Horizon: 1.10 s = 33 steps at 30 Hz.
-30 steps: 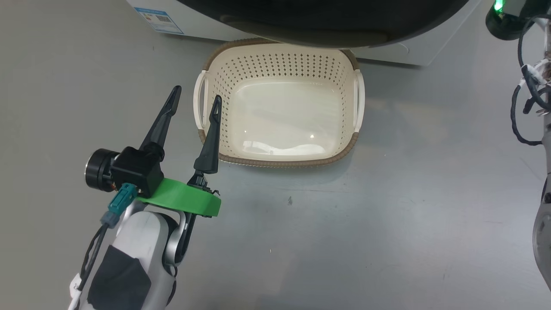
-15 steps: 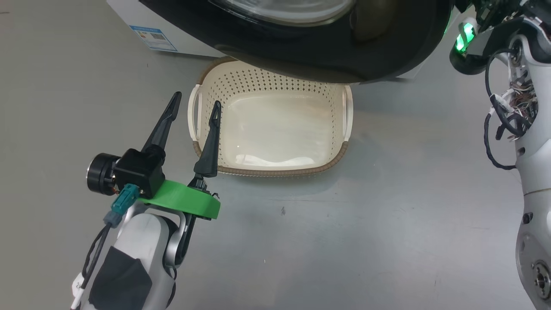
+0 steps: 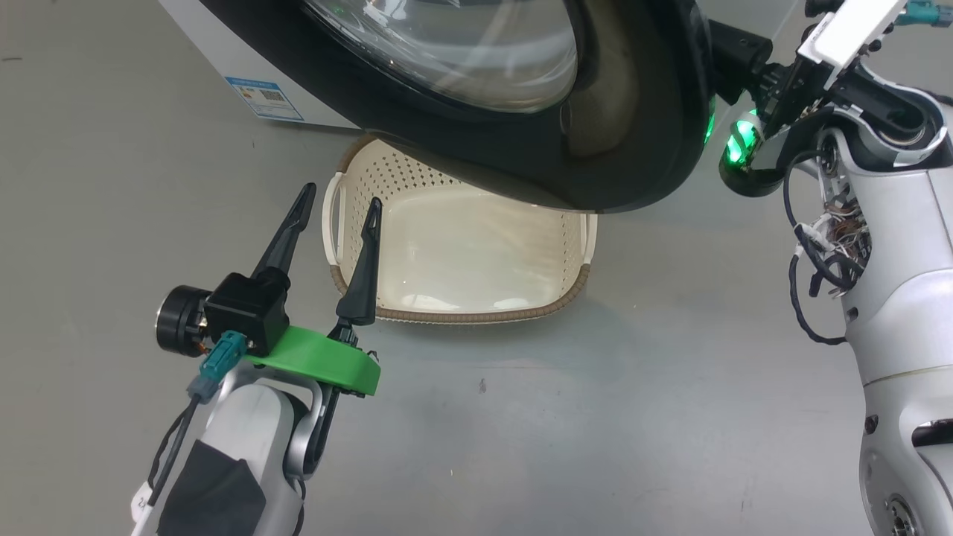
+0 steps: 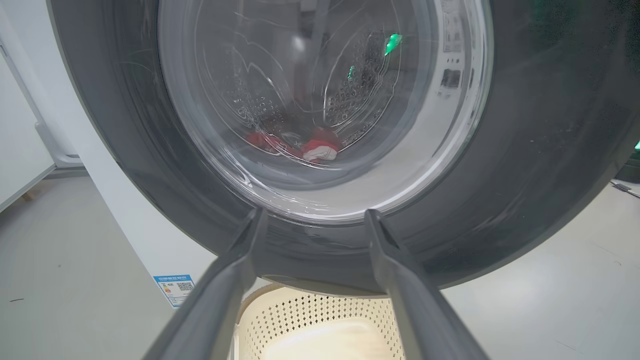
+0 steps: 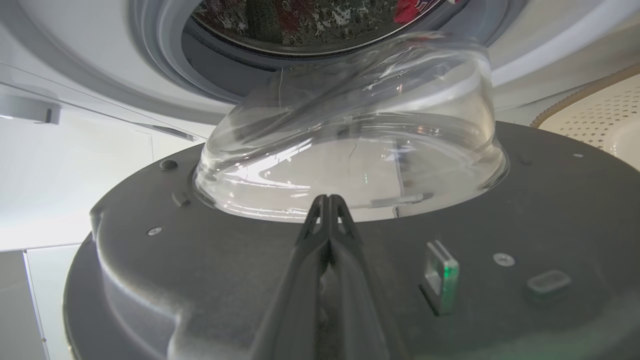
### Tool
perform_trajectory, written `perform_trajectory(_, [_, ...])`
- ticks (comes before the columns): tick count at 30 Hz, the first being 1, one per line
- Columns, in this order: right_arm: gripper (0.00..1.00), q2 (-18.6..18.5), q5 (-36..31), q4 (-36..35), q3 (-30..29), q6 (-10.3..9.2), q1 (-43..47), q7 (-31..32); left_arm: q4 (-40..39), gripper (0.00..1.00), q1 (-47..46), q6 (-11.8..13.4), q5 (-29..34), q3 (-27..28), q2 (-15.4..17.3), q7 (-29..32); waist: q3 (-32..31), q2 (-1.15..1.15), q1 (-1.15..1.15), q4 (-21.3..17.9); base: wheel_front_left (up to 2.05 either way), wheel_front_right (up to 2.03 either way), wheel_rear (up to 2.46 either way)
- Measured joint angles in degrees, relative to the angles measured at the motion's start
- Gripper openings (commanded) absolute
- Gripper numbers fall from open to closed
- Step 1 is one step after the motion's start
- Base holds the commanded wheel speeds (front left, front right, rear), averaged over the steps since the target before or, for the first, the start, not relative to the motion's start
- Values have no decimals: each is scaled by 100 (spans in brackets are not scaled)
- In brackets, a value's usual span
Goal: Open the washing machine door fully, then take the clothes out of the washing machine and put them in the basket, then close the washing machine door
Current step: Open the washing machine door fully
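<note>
Washing machine door (image 3: 633,112) hanging part-open over the basket (image 3: 461,316) — right gripper (image 5: 327,200) reaching behind it, along its inner face.
Its fingers (image 5: 307,260) are pressing together, empty; left gripper (image 3: 340,197) is hovering spread by the basket — red clothes (image 4: 320,147) are lying in the drum (image 5: 300,25).
</note>
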Motion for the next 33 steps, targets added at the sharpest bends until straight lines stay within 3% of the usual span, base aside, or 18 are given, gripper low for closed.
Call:
perform_trajectory(25, [0, 172, 430, -961, 625, 29, 1568, 412, 274, 100, 358, -2, -73, -78, 1, 0, -625, 0, 0, 42, 0, 0, 0])
perform_trajectory(33, [0, 169, 889, -1252, 1089, 29, 2015, 408, 368, 100, 539, -9, -149, -140, 3, 0, -851, 0, 0, 85, 0, 0, 0])
